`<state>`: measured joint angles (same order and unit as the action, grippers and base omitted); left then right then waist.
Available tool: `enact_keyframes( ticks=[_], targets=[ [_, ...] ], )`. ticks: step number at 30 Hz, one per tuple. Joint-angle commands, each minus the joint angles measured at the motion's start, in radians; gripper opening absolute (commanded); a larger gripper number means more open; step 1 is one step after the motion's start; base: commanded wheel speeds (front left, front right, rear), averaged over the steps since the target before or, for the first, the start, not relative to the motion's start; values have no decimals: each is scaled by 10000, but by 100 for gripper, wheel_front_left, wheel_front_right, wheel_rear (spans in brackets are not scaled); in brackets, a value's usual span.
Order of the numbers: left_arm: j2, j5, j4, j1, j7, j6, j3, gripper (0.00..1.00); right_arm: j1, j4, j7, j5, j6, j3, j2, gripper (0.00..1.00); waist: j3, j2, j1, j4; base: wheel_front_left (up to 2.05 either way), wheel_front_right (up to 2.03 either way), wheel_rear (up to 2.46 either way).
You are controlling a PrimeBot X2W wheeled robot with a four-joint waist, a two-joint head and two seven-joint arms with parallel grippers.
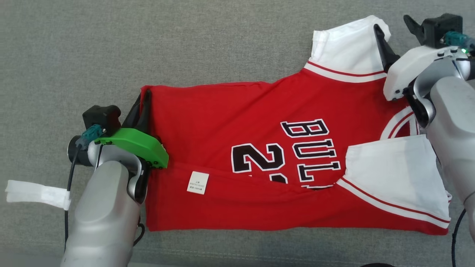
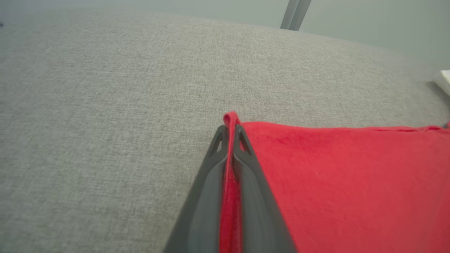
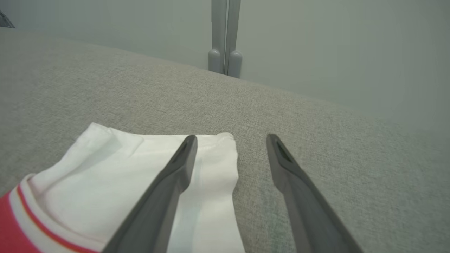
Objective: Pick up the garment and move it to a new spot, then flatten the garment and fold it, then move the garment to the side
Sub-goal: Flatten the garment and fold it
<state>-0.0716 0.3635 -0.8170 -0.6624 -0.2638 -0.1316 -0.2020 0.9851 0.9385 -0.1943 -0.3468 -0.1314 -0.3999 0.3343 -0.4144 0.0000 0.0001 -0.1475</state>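
My left gripper pinches a corner edge of the red Bulls jersey between closed jaws; my right gripper gapes wide, one finger over the white sleeve.

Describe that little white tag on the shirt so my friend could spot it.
Start at the red jersey on the grey cloth surface. On its folded-over near edge, left of the black number, sits the small white label. Unlike the white sleeves, it is a tiny square with fine print.

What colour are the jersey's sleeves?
White; the sleeves show best in the head view.
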Motion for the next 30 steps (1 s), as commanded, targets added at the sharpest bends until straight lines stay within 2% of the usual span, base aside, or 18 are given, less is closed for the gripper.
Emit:
enact_keyframes(
  ticks=[1, 8, 14, 15, 18, 20, 21, 22, 23, 24, 30],
  targets=[
    [33, -76, 100, -125, -1, 27, -32, 0, 208, 204, 129, -80, 17, -17, 81, 100, -279, 0, -1, -312, 0, 0, 0],
    [167, -18, 455, -219, 1, 27, -522, 0, 1310, 1571, 1021, -424, 17, -293, -58, 100, -658, 0, -1, -747, 0, 0, 0],
    [195, 119, 511, -283, 1, 27, -711, 0, 1759, 2340, 1146, -683, 17, -282, -147, 100, -770, 0, -1, -873, 0, 0, 0],
    [195, 131, 508, -269, 1, 27, -727, 0, 1788, 2433, 1154, -747, 17, -307, -162, 98, -763, 0, -1, -880, 0, 0, 0],
    [198, 125, 536, -275, 1, 27, -758, 0, 1911, 2586, 1174, -1086, 17, -224, -208, 78, -753, 0, -1, -865, 0, 0, 0],
    [200, 116, 545, -306, 1, 27, -752, 0, 1987, 2660, 1263, -1308, 17, -196, -241, 46, -751, 0, -1, -830, 0, 0, 0],
    [201, 115, 544, -311, 1, 27, -761, 0, 1996, 2679, 1297, -1406, 17, -191, -253, 39, -741, 0, -1, -810, 0, 0, 0],
    [202, 123, 545, -321, 1, 27, -776, 0, 2006, 2666, 1318, -1461, 17, -252, -256, 25, -732, 0, -1, -787, 0, 0, 0],
    [202, 134, 550, -329, 1, 27, -770, 0, 2026, 2639, 1265, -1537, 17, -289, -226, 5, -721, 0, -1, -760, 0, 0, 0],
    [201, 136, 545, -325, 1, 27, -758, 0, 2032, 2604, 1159, -1608, 19, -310, -200, 0, -696, 0, -1, -731, 0, 0, 0],
    [195, 78, 610, -131, 1, 27, -618, 0, 1901, 2196, 555, -2052, 17, -567, -231, 0, -410, 0, -1, -513, 0, 0, 0]
  ],
)
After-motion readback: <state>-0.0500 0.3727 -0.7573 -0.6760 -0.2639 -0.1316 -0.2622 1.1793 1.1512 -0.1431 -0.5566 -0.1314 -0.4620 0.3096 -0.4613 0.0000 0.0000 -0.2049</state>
